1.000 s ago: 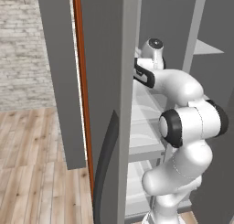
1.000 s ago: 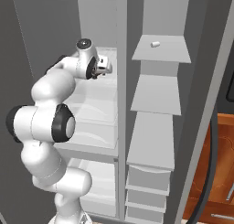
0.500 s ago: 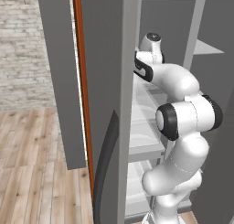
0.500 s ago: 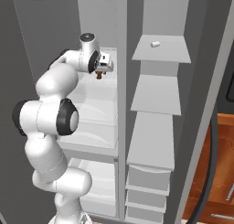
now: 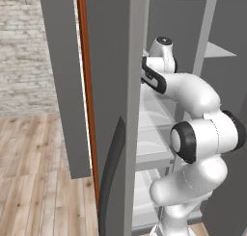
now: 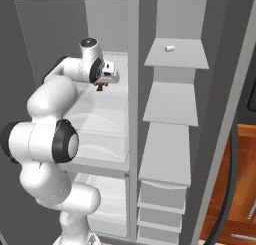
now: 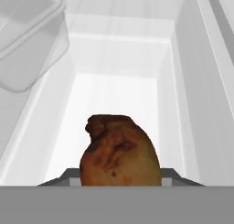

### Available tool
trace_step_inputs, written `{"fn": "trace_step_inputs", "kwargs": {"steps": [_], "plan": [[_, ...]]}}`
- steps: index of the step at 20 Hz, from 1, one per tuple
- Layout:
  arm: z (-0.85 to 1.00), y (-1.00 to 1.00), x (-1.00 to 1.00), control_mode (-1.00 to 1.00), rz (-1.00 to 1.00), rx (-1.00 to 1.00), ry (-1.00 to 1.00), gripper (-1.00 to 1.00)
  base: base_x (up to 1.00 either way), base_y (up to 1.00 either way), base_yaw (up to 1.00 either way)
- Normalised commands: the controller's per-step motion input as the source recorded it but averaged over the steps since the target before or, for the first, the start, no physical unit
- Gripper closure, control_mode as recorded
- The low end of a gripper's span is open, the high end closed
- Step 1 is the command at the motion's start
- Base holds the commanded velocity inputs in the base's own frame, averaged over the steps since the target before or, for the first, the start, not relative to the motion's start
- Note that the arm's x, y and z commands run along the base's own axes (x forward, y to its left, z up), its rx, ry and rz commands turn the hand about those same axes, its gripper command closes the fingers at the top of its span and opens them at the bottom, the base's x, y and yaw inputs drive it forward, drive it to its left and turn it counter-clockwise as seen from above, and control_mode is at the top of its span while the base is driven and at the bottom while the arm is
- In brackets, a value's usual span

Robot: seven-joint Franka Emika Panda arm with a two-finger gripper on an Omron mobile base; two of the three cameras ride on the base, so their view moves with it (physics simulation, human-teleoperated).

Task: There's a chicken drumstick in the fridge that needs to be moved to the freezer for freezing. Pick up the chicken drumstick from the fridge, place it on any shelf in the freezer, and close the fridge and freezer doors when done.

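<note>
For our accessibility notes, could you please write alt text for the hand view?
A reddish-brown, lumpy chicken drumstick sits at the bottom centre, clamped between the jaws, above a clear glass fridge shelf. A translucent plastic container is at upper left.

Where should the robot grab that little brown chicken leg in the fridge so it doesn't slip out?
Best around the fat, rounded middle of the reddish-brown chicken drumstick, coming straight in from the open front of the glass-shelved fridge. The slim end would probably slip. In the hand view the plump body already sits between the dark two-finger gripper, shut on it, and its wide sides give the fingers more to press against.
</note>
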Motion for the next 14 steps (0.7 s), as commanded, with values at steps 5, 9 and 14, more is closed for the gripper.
{"fn": "trace_step_inputs", "kwargs": {"steps": [5, 9, 14], "plan": [[0.34, 0.0, -0.64, -1.0, 0.0, 0.0, -0.01, 1.0, 0.0, 0.0, 0.0], [0.51, 0.01, -0.96, -1.0, 0.0, 0.0, -0.02, 1.0, 0.0, 0.0, 0.0], [0.34, -0.11, -1.0, -1.0, 0.0, 0.0, 0.03, 1.0, 0.0, 0.0, 0.0]]}}
